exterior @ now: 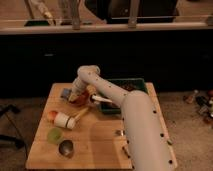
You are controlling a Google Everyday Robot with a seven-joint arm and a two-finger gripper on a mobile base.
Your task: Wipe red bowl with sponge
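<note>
At the far left of the bench, the robot's hand hangs over the red bowl; whether its fingers are spread cannot be told. A blue-grey sponge is right at the hand. Good wiping likely needs light, even pressure so the bowl stays put.

Lighting is dim and warm overall. The pale wooden tabletop is the brightest zone, lit from above. The background beyond it falls into near-black shadow. The white robot arm shows soft highlights without glare. The end effector, at the tabletop's far left, sits in murky shade. Detail is soft and blurred throughout.
</note>
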